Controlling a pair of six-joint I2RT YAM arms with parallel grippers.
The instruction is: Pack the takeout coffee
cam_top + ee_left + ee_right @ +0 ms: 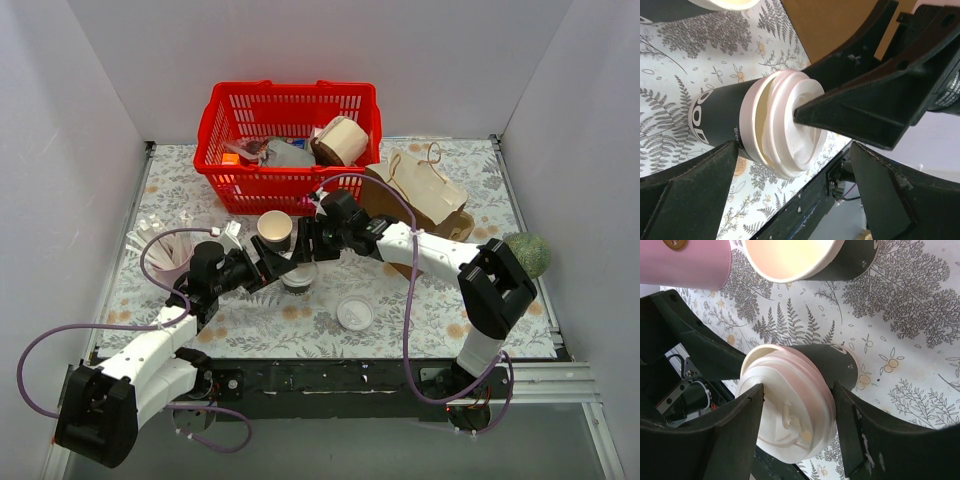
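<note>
The takeout coffee (298, 280) stands on the patterned mat between both arms. It is a dark cup (722, 122) with a white lid (790, 125) that sits askew, so a cream gap shows at the rim. My right gripper (798, 386) comes down from above and is shut on that lid (790, 410). One finger (735, 430) lies over the lid's top and the other finger (855, 430) is against its edge. My left gripper (794, 146) is open at the cup's left side, its fingers wide apart and touching nothing.
A lidless matching cup (275, 228) stands just behind the coffee. A loose white lid (354, 313) lies in front of it to the right, and a pink cup (165, 255) with straws stands at the left. At the back are a red basket (215, 130) of items and a brown paper bag (425, 195). A green ball (530, 255) sits at the right edge.
</note>
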